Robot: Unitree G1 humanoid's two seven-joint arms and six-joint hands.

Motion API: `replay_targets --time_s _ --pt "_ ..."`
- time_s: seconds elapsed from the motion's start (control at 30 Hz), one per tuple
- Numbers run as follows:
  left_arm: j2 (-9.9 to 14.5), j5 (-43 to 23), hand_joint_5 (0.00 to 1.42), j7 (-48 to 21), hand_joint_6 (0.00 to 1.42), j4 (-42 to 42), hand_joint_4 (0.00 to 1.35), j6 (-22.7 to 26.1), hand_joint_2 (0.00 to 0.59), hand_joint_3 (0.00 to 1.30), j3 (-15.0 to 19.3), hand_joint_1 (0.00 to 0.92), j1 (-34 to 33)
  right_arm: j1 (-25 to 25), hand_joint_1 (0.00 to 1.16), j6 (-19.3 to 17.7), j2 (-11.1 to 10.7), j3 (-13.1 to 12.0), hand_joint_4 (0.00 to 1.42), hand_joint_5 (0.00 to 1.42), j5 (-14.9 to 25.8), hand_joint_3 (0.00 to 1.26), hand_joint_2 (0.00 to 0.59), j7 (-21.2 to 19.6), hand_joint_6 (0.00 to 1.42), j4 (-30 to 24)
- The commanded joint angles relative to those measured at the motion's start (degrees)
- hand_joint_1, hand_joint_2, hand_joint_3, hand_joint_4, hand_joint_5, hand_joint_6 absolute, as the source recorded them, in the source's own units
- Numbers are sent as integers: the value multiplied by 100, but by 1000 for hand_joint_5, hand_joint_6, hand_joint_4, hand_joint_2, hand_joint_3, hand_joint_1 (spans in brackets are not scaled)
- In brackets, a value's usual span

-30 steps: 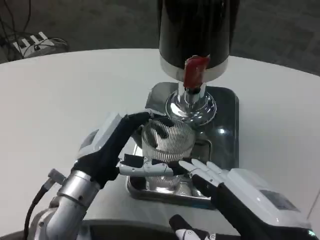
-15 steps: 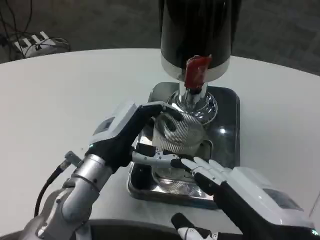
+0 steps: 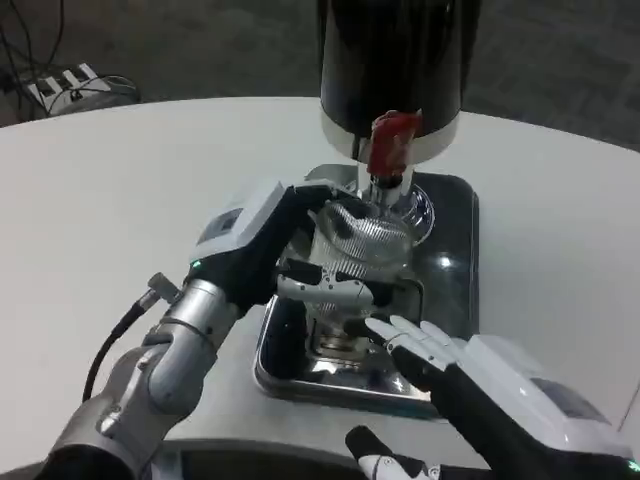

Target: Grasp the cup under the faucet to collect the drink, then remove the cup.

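Head view: the left hand, its fingers wrapped around the ribbed clear cup, has carried it up the metal tray from the near edge over the last second, so the cup now sits right below the red faucet lever of the black dispenser. Collecting looks ready to begin. The right hand waits by the tray's near edge, fingers spread and holding nothing.

ribbed clear plastic cup – mirror-bright metal tray – matt white table.
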Motion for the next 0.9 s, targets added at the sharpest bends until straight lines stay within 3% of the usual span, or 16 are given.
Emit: replay_targets --time_s 0.03,0.9 --pt "-44 16 864 66 709 125 785 163 22 769 -82 718 -36 62 515 -13 9 -41 33 0 41 99 478 -18 0 -110" --pt "-166 -7 852 11 674 307 773 223 26 763 -334 705 -126 121 517 -40 65 -118 42 0 94 92 478 -121 0 -38"
